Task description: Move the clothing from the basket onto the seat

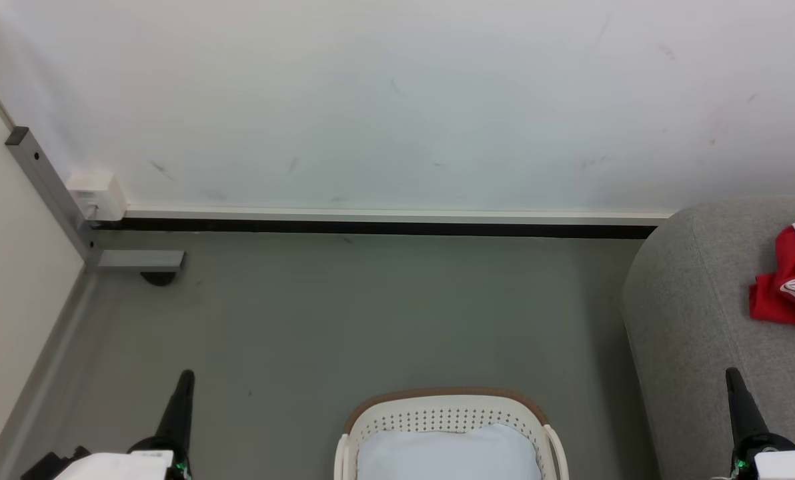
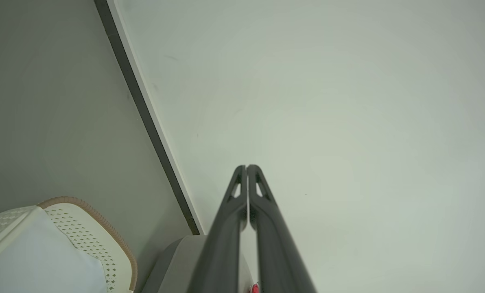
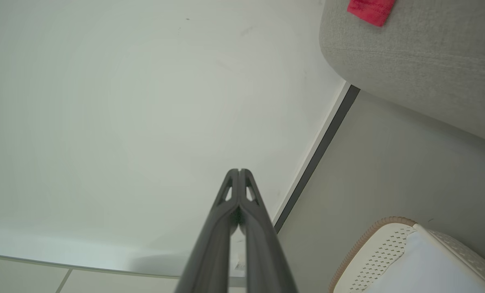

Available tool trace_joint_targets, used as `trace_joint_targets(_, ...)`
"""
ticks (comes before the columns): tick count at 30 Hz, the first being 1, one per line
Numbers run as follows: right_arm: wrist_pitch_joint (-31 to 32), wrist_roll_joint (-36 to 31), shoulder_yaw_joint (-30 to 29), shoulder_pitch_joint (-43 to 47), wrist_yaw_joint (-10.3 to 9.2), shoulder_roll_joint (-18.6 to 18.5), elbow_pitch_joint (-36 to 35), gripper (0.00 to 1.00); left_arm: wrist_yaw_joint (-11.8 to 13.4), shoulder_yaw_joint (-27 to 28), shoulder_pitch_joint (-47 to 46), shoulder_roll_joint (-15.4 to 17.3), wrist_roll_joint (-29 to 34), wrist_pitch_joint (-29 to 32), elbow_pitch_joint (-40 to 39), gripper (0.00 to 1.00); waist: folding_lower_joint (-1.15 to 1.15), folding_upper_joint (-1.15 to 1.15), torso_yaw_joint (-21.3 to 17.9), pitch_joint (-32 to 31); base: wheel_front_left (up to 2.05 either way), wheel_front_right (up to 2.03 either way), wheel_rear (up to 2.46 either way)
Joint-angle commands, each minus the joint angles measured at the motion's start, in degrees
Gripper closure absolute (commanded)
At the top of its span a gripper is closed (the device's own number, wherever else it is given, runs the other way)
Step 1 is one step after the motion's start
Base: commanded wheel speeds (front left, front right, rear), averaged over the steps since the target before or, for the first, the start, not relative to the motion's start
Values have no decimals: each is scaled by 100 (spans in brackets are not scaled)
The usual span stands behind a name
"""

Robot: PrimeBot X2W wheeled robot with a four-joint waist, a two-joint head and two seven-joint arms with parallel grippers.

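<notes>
The cream basket (image 1: 447,412) with its brown rim sits on the floor at the bottom centre of the head view; a pale cushion-like white fabric (image 1: 447,453) lies inside it. Red clothing with white trim (image 1: 794,273) lies on the grey seat (image 1: 697,320) at the right edge. My left gripper (image 1: 185,379) points up at lower left, shut and empty, well left of the basket. My right gripper (image 1: 732,375) is shut and empty at lower right, over the seat's front. The wrist views show the left gripper (image 2: 247,167) and right gripper (image 3: 239,171) with fingers pressed together, plus the basket (image 2: 104,240) (image 3: 372,244), seat (image 3: 421,69) and clothing (image 3: 370,10).
A white wall with a dark baseboard (image 1: 371,227) runs across the back. A grey metal bracket (image 1: 57,200) and a white box (image 1: 96,195) stand in the left corner. Grey floor (image 1: 371,313) lies between the wall, basket and seat.
</notes>
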Motion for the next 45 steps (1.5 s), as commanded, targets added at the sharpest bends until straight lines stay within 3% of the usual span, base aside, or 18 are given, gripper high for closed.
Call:
trace_joint_targets(1, 40, 109, -22, -106, -9, -63, -49, 100, -35, 27, -87, 3, -132, 36, -28, 100, 0, 0, 1, 1, 0, 0, 0)
trace_joint_targets(26, 302, 1148, -65, -196, -12, -70, -99, 100, -114, 207, -161, -49, -1120, 301, -80, 100, 0, 0, 46, 36, 0, 0, 0)
trace_joint_targets(45, 301, 1117, -63, -194, -12, -69, -96, 100, -108, 202, -156, -48, -1102, 299, -79, 100, 0, 0, 46, 36, 0, 0, 0)
